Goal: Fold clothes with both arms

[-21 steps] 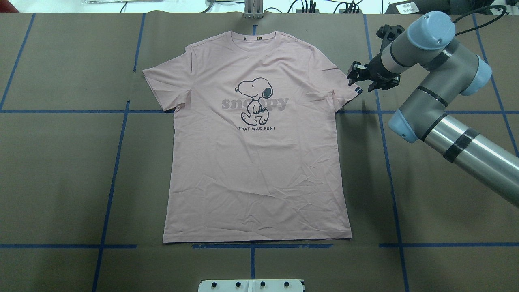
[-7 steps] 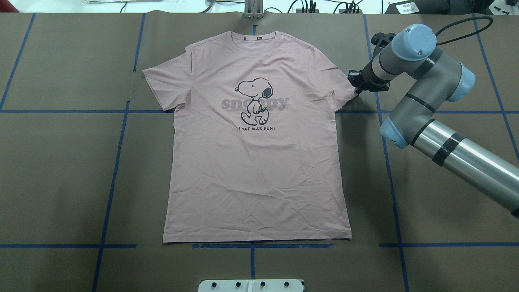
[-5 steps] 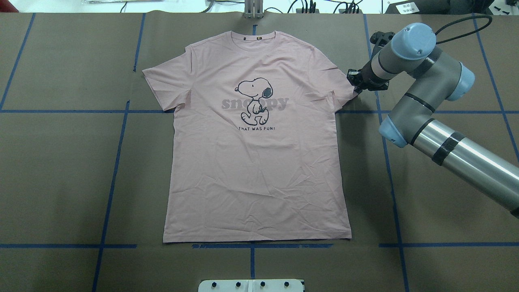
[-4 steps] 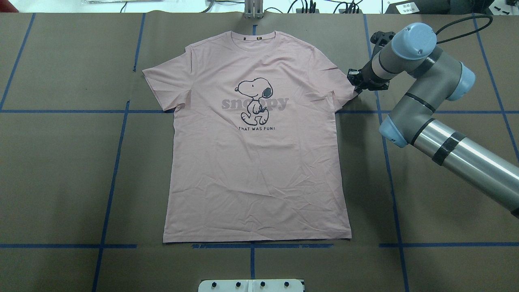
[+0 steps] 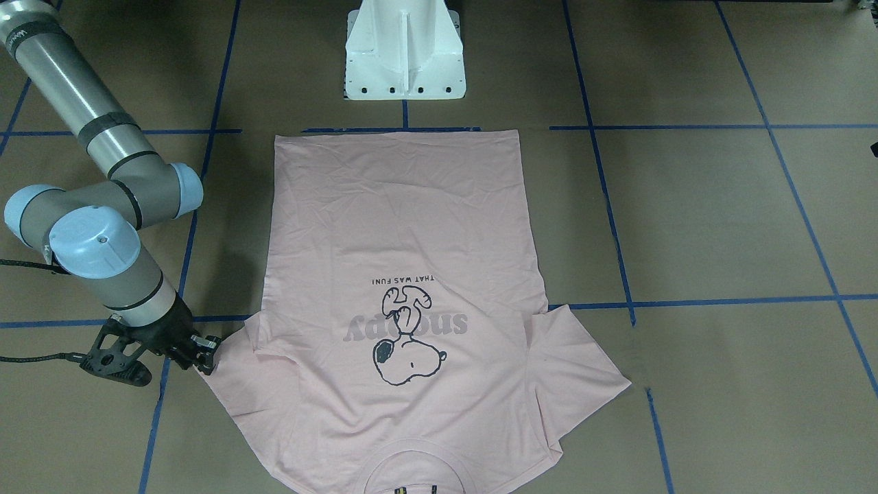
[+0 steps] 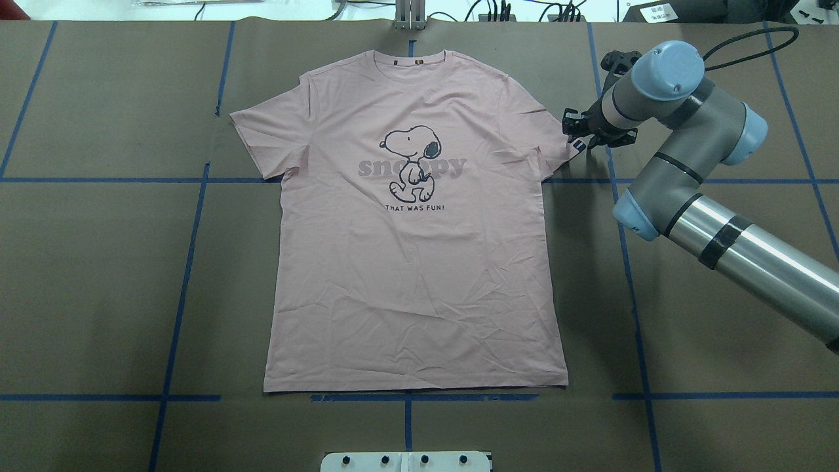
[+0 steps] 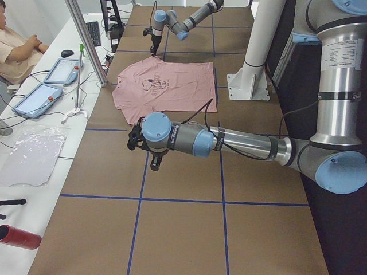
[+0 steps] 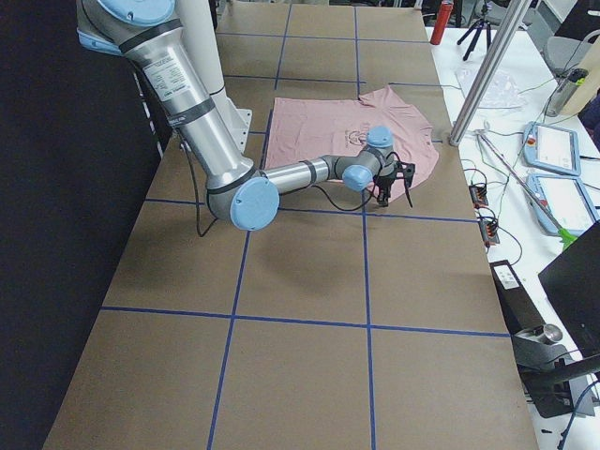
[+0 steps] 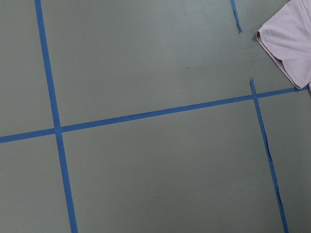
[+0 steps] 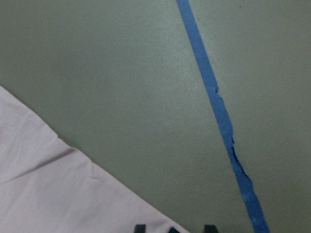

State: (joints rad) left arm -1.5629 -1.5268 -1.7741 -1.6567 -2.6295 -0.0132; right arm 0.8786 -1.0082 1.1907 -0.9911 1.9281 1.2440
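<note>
Overhead: bare desk (image 6: 98, 275) left of and below T-shirt (image 6: 419, 288). Right arm (image 6: 727, 237) spans frame's right side, right hand (image 6: 575, 130) at sleeve edge. White base (image 6: 406, 461) bottom centre, post (image 6: 409, 14) top centre.

Showing soft, matt cloth, lightly creased, in the T-shirt (image 6: 413, 275). Covering the counter (image 6: 98, 282) in matt brown paper, lined with smooth blue tape (image 6: 98, 179). Gleaming as brushed metal along the right arm (image 6: 767, 259), carrying smooth plastic joint caps (image 6: 675, 62).
</note>
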